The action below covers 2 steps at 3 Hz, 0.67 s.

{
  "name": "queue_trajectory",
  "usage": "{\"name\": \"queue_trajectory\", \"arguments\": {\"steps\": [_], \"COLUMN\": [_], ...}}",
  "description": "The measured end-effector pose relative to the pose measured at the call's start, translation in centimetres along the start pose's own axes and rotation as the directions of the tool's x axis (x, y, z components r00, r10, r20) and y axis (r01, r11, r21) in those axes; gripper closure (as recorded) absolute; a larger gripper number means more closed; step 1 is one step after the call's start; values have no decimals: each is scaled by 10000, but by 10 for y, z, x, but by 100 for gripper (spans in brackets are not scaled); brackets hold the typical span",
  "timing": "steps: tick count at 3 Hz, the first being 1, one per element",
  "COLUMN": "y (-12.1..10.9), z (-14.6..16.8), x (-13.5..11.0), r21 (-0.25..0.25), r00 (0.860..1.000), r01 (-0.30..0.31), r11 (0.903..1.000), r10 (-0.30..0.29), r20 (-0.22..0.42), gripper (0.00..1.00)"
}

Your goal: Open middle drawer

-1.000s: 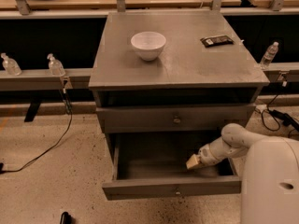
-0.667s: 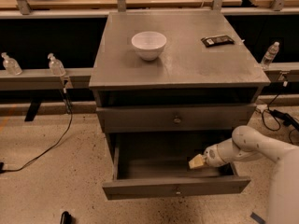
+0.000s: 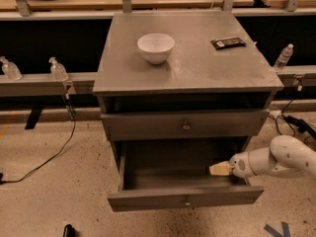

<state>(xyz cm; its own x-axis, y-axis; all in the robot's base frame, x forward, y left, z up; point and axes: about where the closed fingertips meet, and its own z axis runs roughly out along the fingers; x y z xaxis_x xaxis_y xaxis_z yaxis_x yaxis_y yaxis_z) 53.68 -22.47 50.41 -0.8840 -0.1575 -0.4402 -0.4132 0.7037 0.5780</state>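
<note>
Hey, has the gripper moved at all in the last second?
Yes. Inside the open drawer, the gripper has shifted right, closer to the drawer's right wall.

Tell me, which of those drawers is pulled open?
The lower drawer, its front drawn out over the floor, with the claw reaching inside it. The drawer above sits shut.

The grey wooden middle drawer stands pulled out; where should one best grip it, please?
Its small round metal knob, from the front: it juts from the flat front's centre. The pincer sits inside the middle drawer, at its right.
</note>
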Motion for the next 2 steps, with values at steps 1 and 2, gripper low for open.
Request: {"name": "queue_trajectory", "arguments": {"steps": [1, 2], "y": [15, 6], "z": [-52, -46], "x": [6, 1], "r21": [1113, 1301], "r00": [9921, 9910], "r01": [-231, -224], "r11": [9935, 9913], "r10": [91, 49], "r20": [1250, 1336], "gripper": [77, 53]}}
